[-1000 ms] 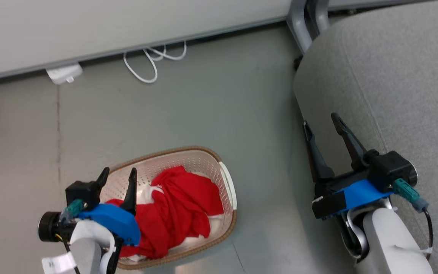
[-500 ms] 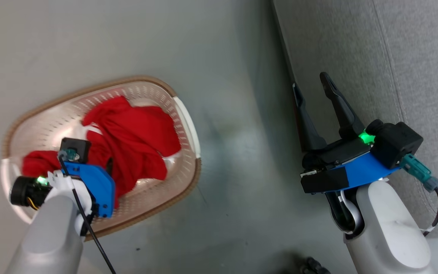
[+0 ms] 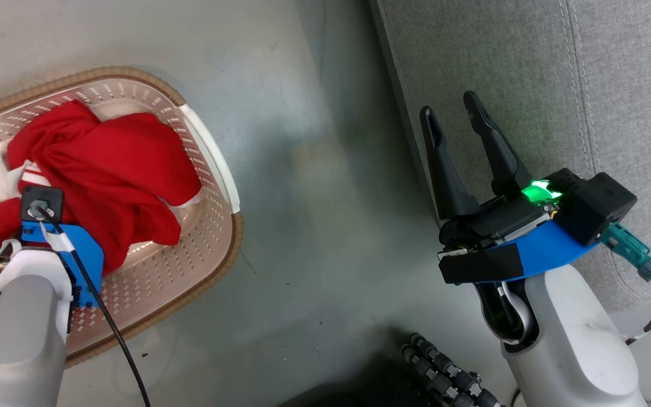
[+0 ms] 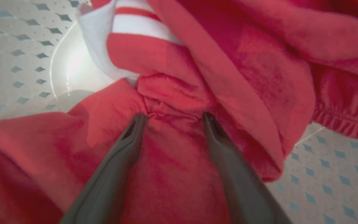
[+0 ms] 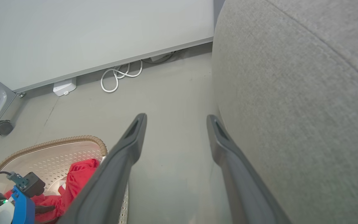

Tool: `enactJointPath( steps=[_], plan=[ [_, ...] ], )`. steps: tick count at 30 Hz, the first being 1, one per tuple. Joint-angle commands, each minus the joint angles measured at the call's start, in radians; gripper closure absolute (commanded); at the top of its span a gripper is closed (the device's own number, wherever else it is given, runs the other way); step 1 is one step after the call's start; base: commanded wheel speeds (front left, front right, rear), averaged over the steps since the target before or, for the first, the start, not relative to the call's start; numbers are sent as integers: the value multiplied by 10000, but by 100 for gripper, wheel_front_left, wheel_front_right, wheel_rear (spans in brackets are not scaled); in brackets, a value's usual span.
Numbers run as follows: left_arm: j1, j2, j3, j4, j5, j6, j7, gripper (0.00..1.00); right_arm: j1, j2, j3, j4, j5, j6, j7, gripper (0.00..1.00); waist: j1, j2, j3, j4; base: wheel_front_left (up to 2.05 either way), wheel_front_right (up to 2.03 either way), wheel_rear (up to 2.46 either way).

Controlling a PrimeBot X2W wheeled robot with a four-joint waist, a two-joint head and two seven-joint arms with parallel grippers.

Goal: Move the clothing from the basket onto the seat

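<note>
The left gripper (image 4: 174,116) has its two dark fingers spread, tips sunk into the crumpled red fabric clothing with white stripes (image 4: 179,90); a bunched fold sits between them, not pinched. The clothing lies in the cream-white perforated plastic basket with a brown woven-look rim (image 3: 201,226), whose holed wall shows either side of the fingers. The right gripper (image 3: 451,110) is spread and empty, grey floor (image 5: 172,93) between its fingers, the large grey woven-fabric seat cushion (image 3: 529,68) just beside its right finger
</note>
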Motion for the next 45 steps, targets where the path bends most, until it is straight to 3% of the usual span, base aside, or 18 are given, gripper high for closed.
enactJointPath(
  steps=[1,6,10,11,12,13,30,37,45],
  plan=[
    [-108,118,-1,-5,61,128,72,0,-215,1,29,-61,63,4,-35,0,-2,1,68,-50,0,0,0],
    [-57,226,-217,-154,276,430,317,0,-229,0,124,-74,157,4,-35,0,-2,1,108,-20,0,0,0],
    [22,277,-352,-235,324,393,571,0,-252,0,193,-118,218,4,-36,0,-2,1,163,8,0,0,0],
    [28,276,-392,-264,325,362,635,24,-235,0,192,-124,230,4,-36,0,-2,1,172,18,0,0,0],
    [29,265,-444,-279,326,316,719,80,-212,-2,179,-128,229,4,-36,0,-2,1,184,27,0,0,0],
    [15,252,-499,-290,328,248,816,100,-184,-2,152,-126,222,4,-36,0,-2,1,197,39,0,0,0],
    [63,-16,-567,-799,-156,145,791,100,-347,-2,198,166,89,4,-36,0,-2,1,-209,131,0,0,0],
    [387,-746,-591,-437,-640,-55,110,100,-95,-6,97,563,-458,4,-36,0,-2,1,-1746,617,0,0,0],
    [798,-1738,-783,224,-1133,-654,-1057,100,619,-12,154,1336,-1079,4,-35,0,-2,1,-4297,1435,0,0,0]
  ],
)
